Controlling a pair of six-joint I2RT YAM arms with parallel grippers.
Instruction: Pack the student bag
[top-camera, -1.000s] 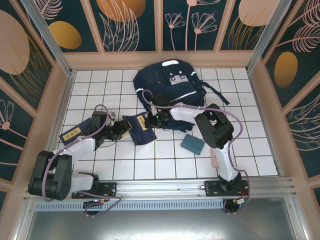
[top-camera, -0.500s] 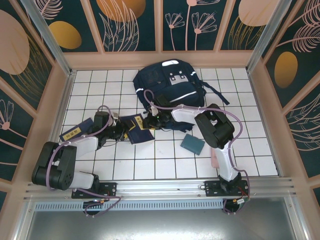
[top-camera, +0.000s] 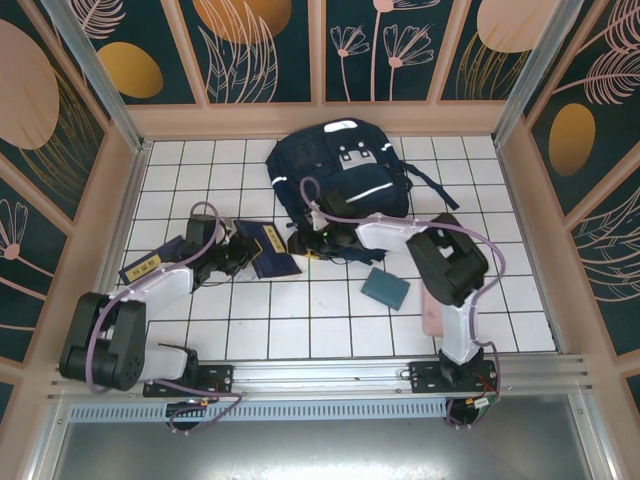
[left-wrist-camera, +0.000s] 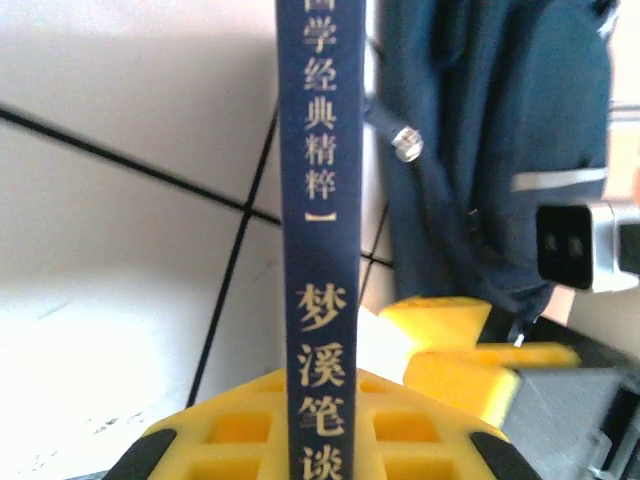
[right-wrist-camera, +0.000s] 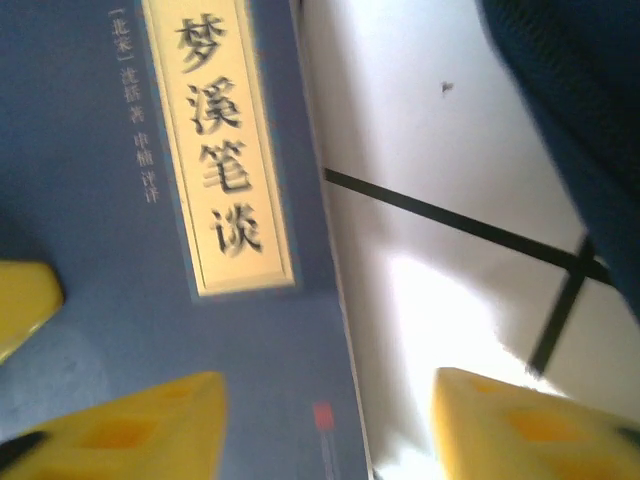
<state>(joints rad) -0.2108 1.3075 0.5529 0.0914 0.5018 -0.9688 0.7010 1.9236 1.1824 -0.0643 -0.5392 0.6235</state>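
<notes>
The student bag (top-camera: 340, 170), a big navy backpack, lies at the back middle of the tiled floor and shows at the right of the left wrist view (left-wrist-camera: 490, 150). In front of it a navy book with a yellow label (top-camera: 270, 248) sits between both grippers. My left gripper (top-camera: 243, 255) is shut on the book's spine edge (left-wrist-camera: 320, 200), one yellow finger on each side (left-wrist-camera: 322, 400). My right gripper (top-camera: 298, 243) is open at the book's other end. Its fingers straddle the cover's edge (right-wrist-camera: 330, 430), below the label (right-wrist-camera: 220, 150).
A second navy book (top-camera: 150, 262) lies by the left wall. A teal notebook (top-camera: 385, 288) and a pink item (top-camera: 432, 312) lie near the right arm's base. Wooden walls enclose the white tiles on three sides.
My right gripper has opened and let go of the book. My left gripper has closed on it. The book has shifted slightly left and toward the back.
</notes>
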